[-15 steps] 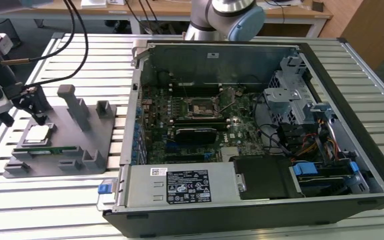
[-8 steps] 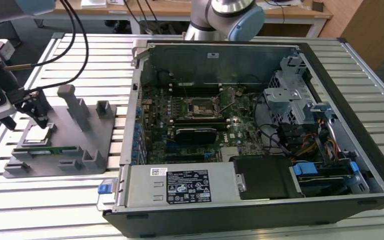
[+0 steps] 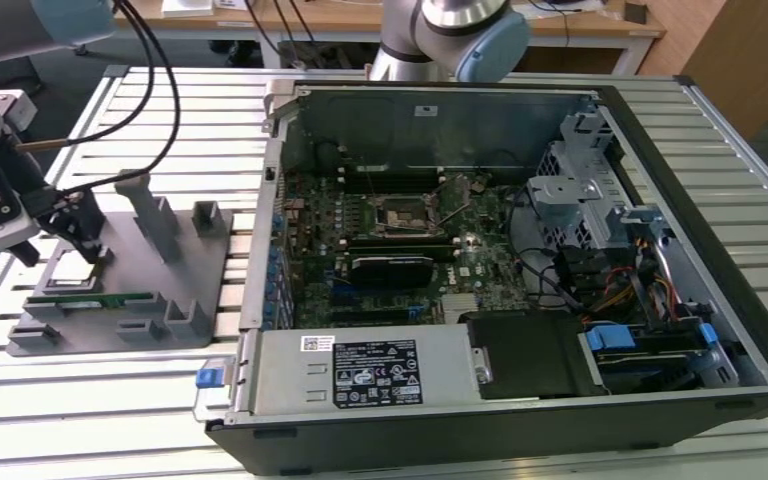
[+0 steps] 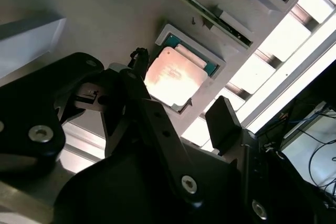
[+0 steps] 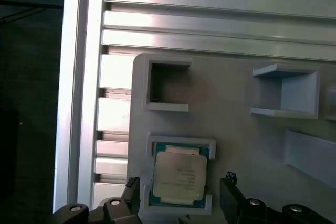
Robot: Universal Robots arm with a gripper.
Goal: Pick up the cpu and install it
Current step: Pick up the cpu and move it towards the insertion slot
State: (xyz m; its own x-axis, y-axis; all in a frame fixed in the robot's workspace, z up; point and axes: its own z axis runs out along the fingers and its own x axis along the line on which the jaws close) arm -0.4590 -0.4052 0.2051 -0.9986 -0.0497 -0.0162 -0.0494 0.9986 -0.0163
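The cpu [image 5: 178, 177] is seen lying flat, metal top up, in a walled pocket [image 5: 181, 141] of the grey fixture plate [image 5: 236, 145], with the open gripper [image 5: 180, 182] set astride it, one finger at each side and neither judged to be touching. The chip is nearly square, so hardly any long axis can be made out; its edges are squared to the pocket walls. If the gripper were closed off-centre or skewed, the chip could be tipped, jammed against a wall or let slip.
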